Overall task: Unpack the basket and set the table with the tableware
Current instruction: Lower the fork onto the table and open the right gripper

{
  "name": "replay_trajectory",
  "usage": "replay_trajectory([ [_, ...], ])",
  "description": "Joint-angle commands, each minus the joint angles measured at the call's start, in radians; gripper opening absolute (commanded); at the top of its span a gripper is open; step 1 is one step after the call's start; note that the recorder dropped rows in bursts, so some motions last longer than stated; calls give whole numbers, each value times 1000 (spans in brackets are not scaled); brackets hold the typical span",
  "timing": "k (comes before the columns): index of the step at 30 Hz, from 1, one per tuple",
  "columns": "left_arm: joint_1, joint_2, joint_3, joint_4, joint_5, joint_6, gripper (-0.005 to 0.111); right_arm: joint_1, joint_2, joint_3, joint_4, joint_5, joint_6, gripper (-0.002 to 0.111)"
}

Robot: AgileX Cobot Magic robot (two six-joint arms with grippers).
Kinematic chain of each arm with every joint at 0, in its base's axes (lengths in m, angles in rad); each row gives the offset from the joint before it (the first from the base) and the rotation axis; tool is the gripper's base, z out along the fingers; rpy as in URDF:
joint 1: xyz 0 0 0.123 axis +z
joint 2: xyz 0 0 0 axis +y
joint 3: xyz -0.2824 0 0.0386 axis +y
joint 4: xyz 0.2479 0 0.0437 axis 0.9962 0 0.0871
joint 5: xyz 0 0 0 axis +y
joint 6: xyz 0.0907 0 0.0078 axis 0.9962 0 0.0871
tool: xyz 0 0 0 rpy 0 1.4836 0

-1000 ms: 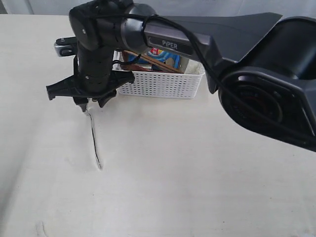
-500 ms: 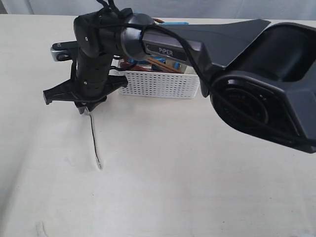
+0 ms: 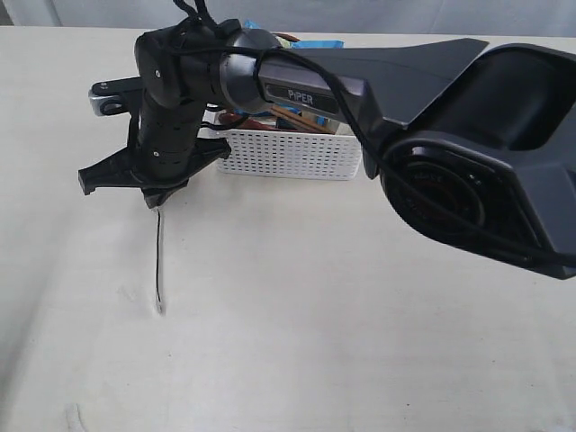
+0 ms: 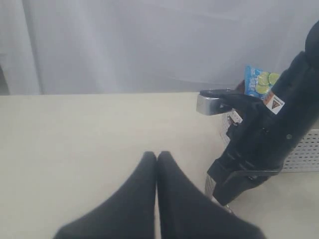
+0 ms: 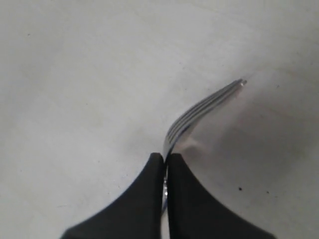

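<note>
The fork (image 3: pixel 158 261) hangs as a thin, edge-on line just left of the basket (image 3: pixel 292 155) in the exterior view. Its upper end is lost inside the right gripper (image 3: pixel 155 193), and whether its tip meets the table (image 3: pixel 360 342) I cannot tell. The arm hides most of the basket's contents. Only the right wrist view shows the tines, beyond jaws pinching the fork's neck. The left wrist view shows the left gripper (image 4: pixel 156 155) pressed together, and a blue bag (image 4: pixel 258 79) in the basket. "PiPER" is printed on the arm.

Glossy steel fork (image 5: pixel 202 105), white perforated plastic basket (image 3: pixel 297 155), matt cream faintly grained table (image 3: pixel 315 342)
</note>
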Motion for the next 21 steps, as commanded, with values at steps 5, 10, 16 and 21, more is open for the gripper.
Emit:
replay_trajectory([
  [5, -1, -4, 3, -3, -11, 0, 0, 24, -32, -7, -117, 55, 45, -1],
  [10, -1, -4, 3, -3, -11, 0, 0, 81, -55, -100, -416, 251, 207, -1],
  [16, -1, -4, 3, -3, -11, 0, 0, 179, -45, -152, -635, 330, 395, -1],
  [21, -1, -4, 3, -3, -11, 0, 0, 206, 27, -150, -697, 330, 469, -1],
])
